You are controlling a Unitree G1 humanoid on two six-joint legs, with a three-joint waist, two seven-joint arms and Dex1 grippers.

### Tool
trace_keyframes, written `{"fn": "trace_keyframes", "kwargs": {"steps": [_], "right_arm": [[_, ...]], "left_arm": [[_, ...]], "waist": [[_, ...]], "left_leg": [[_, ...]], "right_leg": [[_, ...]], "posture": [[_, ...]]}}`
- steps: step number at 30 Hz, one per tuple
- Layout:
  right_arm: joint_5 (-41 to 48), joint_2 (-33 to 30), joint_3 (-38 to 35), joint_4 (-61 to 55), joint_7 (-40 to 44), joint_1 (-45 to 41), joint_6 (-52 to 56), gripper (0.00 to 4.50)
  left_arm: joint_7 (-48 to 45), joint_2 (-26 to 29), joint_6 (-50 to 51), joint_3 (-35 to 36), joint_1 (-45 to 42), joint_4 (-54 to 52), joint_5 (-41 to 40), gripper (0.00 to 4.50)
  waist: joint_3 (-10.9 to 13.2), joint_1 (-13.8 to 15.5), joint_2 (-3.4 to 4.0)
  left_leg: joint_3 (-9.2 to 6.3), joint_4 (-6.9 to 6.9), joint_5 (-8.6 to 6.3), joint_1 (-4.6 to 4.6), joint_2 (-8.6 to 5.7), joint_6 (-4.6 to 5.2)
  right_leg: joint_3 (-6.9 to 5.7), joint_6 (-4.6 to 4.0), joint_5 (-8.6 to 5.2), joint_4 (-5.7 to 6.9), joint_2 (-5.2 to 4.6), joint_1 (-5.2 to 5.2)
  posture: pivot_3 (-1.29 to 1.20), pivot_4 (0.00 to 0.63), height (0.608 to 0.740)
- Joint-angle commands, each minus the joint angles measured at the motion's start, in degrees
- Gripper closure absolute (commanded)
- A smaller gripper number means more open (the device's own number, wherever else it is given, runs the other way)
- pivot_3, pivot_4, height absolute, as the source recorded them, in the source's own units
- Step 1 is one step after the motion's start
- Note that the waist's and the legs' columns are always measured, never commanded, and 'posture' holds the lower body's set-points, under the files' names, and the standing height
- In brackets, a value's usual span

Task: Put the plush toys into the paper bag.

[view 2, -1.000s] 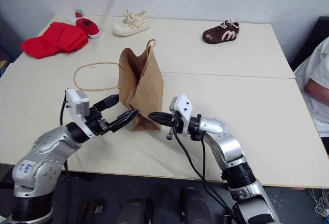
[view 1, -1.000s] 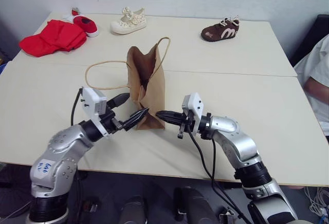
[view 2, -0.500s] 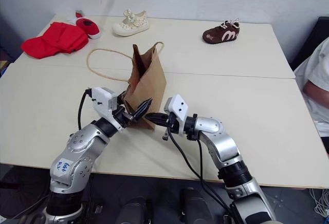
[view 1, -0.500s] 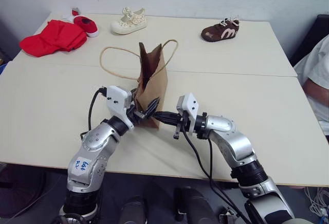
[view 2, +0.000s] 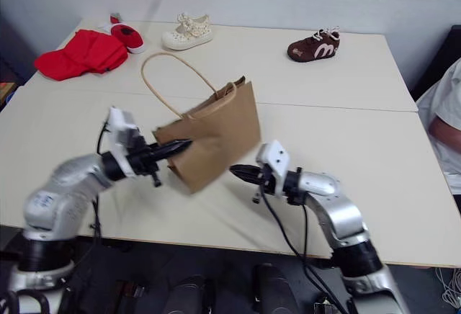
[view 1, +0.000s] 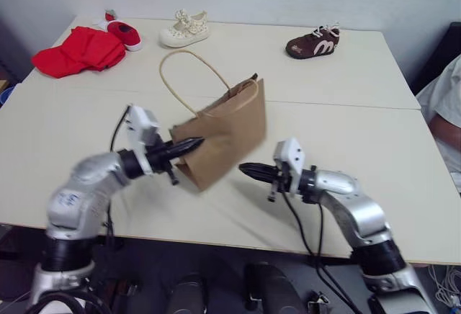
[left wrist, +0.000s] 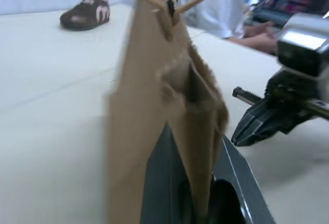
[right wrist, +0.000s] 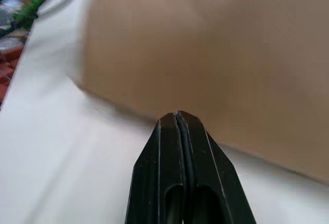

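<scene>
Matt brown kraft paper bag w/ twisted-cord handles; smooth matt table; red cloth

Head stereo pair looks forward and down over the surface from above the arms; both eyes share the whole scene with a slight sideways offset. Left wrist camera sits close behind its fingers, facing the paper bag with the right gripper beyond. Right wrist camera looks along its fingers, very near the same bag.
</scene>
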Motion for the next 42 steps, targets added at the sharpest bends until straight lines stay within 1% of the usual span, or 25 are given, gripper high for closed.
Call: {"fn": "trace_keyframes", "kwargs": {"steps": [1, 3, 5, 7, 10, 14, 16, 18, 21, 22, 23, 26, 29, 32, 33, 34, 36, 40, 42], "right_arm": [[3.75, -5.20, -7.63, -3.41, 2.19, 4.91, 0.40, 4.50], [4.27, -7.92, -10.93, -3.59, 3.21, 8.30, -0.57, 4.50], [4.55, -10.14, -13.81, -4.14, 4.70, 11.79, -2.42, 4.50], [4.82, -11.40, -15.58, -4.61, 6.62, 14.42, -4.98, 4.50], [6.04, -12.15, -19.17, -6.23, 7.87, 19.40, -7.28, 4.50], [6.24, -11.95, -20.71, -7.32, 7.59, 22.63, -8.59, 4.50], [6.06, -11.88, -20.49, -8.11, 7.53, 23.55, -9.34, 4.50], [6.45, -11.57, -20.41, -8.75, 7.18, 24.09, -9.60, 4.50], [7.18, -11.61, -19.92, -9.39, 7.01, 24.12, -9.22, 4.50], [7.53, -11.66, -19.87, -9.55, 6.74, 23.94, -8.79, 4.50], [8.85, -11.41, -20.25, -9.77, 5.93, 23.23, -7.47, 4.50], [12.02, -10.77, -21.97, -10.23, 2.98, 19.86, -5.30, 4.50], [11.75, -12.81, -22.17, -9.46, 5.50, 18.70, -6.87, 3.89], [10.84, -14.44, -23.09, -8.22, 7.14, 17.07, -9.10, 2.94], [11.07, -15.00, -23.74, -7.75, 7.41, 16.54, -9.24, 2.55], [11.13, -15.98, -24.50, -7.16, 8.41, 16.05, -9.83, 2.22], [11.24, -17.80, -25.30, -6.33, 10.82, 15.64, -10.71, 1.50], [10.15, -22.30, -24.80, -5.34, 18.86, 17.44, -14.31, 0.09], [9.85, -23.37, -24.72, -4.13, 20.88, 17.80, -15.42, 0.03]], "left_arm": [[-11.31, 0.94, 1.44, -3.34, -5.27, 3.10, -3.11, 4.46], [-16.77, 1.24, -1.15, -6.43, -6.71, 4.55, -0.72, 4.46], [-23.23, 2.04, -7.83, -10.04, -7.43, 8.30, 4.24, 4.46], [-27.37, 2.50, -13.91, -12.61, -8.34, 12.58, 8.61, 4.46], [-30.62, 1.62, -19.65, -14.63, -12.01, 21.17, 12.90, 4.46], [-32.60, 0.04, -27.24, -15.59, -15.71, 28.04, 17.05, 4.46], [-33.25, -0.24, -27.39, -15.48, -17.14, 29.66, 17.67, 4.46], [-33.72, 0.16, -25.37, -15.75, -17.66, 30.03, 17.83, 4.46], [-31.91, 0.84, -25.63, -15.10, -17.51, 29.98, 19.05, 3.86], [-30.50, 0.88, -25.90, -14.11, -17.26, 29.63, 19.07, 3.50], [-29.57, 1.51, -24.89, -13.08, -16.63, 28.57, 18.65, 3.27], [-26.93, 4.09, -23.22, -9.49, -13.06, 24.16, 17.37, 2.36], [-24.22, 9.13, -20.42, -4.09, -5.47, 18.49, 16.27, 1.45], [-22.79, 12.60, -20.57, 0.56, 1.87, 14.01, 15.40, 0.57], [-22.21, 13.30, -21.21, 2.21, 4.30, 12.84, 15.28, 0.22], [-21.08, 13.97, -21.15, 4.43, 7.51, 11.10, 15.21, 0.00], [-19.01, 14.65, -22.98, 7.87, 12.99, 8.23, 16.22, 0.00], [-15.11, 15.05, -29.48, 13.15, 23.34, 5.04, 20.14, 0.00], [-14.84, 15.42, -30.44, 14.91, 27.02, 4.57, 20.19, 0.00]], "waist": [[0.00, 0.59, 0.00], [0.00, 0.97, 0.01], [0.00, 0.93, 0.01], [0.00, 0.81, 0.00], [0.00, 0.73, 0.01], [0.00, 0.89, 0.00], [0.00, 0.96, 0.00], [0.00, 0.94, 0.01], [0.00, 0.82, 0.01], [0.00, 0.84, 0.01], [0.00, 0.84, 0.01], [0.00, 0.47, 0.01], [-0.01, 0.37, 0.04], [-0.01, 0.57, 0.04], [-0.01, 0.66, 0.04], [-0.01, 0.83, 0.04], [0.00, 1.03, 0.05], [0.00, 0.97, 0.05], [0.00, 0.83, 0.05]], "left_leg": [[0.00, 0.00, -0.01, 0.04, -0.01, 0.02], [-0.01, -0.01, -0.02, 0.04, -0.02, 0.03], [-0.01, -0.02, -0.02, 0.07, -0.01, 0.04], [0.02, -0.02, -0.02, 0.10, -0.02, 0.03], [0.10, -0.01, 0.00, 0.22, 0.01, 0.01], [0.09, -0.01, 0.00, 0.22, -0.01, 0.00], [0.08, 0.02, 0.00, 0.20, -0.01, 0.00], [0.06, 0.02, 0.00, 0.19, 0.00, 0.01], [0.06, 0.03, 0.00, 0.21, 0.02, 0.01], [0.06, 0.03, 0.00, 0.21, 0.02, 0.00], [0.05, 0.03, 0.00, 0.21, 0.02, 0.00], [0.06, 0.03, 0.00, 0.21, 0.06, 0.00], [0.06, 0.01, 0.00, 0.23, 0.09, -0.01], [0.04, -0.06, 0.00, 0.23, 0.11, 0.00], [0.04, -0.05, -0.01, 0.21, 0.11, 0.02], [0.04, -0.04, -0.03, 0.23, 0.05, 0.05], [0.01, -0.01, -0.09, 0.30, 0.04, 0.16], [-0.04, -0.09, -0.24, 0.58, 0.05, 0.36], [-0.03, -0.13, -0.34, 0.63, 0.06, 0.52]], "right_leg": [[-0.01, 0.01, 0.00, 0.01, 0.00, 0.07], [0.00, 0.02, 0.01, 0.02, 0.03, 0.11], [-0.01, 0.03, 0.01, 0.00, 0.07, 0.15], [0.00, 0.03, 0.01, -0.07, 0.12, 0.15], [0.10, 0.02, 0.01, -0.05, 0.25, 0.15], [0.11, 0.02, 0.01, -0.01, 0.20, 0.16], [0.08, 0.03, 0.02, -0.02, 0.18, 0.16], [0.08, 0.03, 0.02, -0.01, 0.17, 0.16], [0.09, 0.03, 0.02, 0.02, 0.17, 0.16], [0.08, 0.02, 0.02, 0.02, 0.17, 0.16], [0.08, 0.02, 0.02, 0.02, 0.17, 0.16], [0.12, 0.02, 0.02, 0.06, 0.16, 0.14], [0.13, 0.00, 0.00, 0.08, 0.16, 0.11], [0.11, -0.02, -0.01, 0.08, 0.14, 0.12], [0.10, -0.01, -0.01, -0.01, 0.10, 0.12], [0.11, -0.01, 0.00, 0.00, 0.03, 0.15], [0.07, 0.01, 0.01, -0.06, -0.04, 0.31], [0.05, 0.01, 0.00, -0.20, -0.07, 0.65], [0.07, 0.00, 0.00, -0.21, -0.06, 0.66]], "posture": [[0.00, 0.150, 0.740], [0.00, 0.150, 0.740], [0.00, 0.150, 0.740], [0.00, 0.150, 0.740], [0.00, 0.150, 0.740], [0.00, 0.150, 0.740], [0.00, 0.150, 0.740], [0.00, 0.150, 0.740], [0.00, 0.150, 0.740], [0.00, 0.150, 0.740], [0.00, 0.150, 0.740], [0.00, 0.150, 0.740], [0.00, 0.150, 0.740], [0.00, 0.150, 0.740], [0.00, 0.150, 0.740], [0.00, 0.150, 0.740], [0.00, 0.150, 0.740], [0.00, 0.150, 0.740], [0.00, 0.150, 0.740]]}}
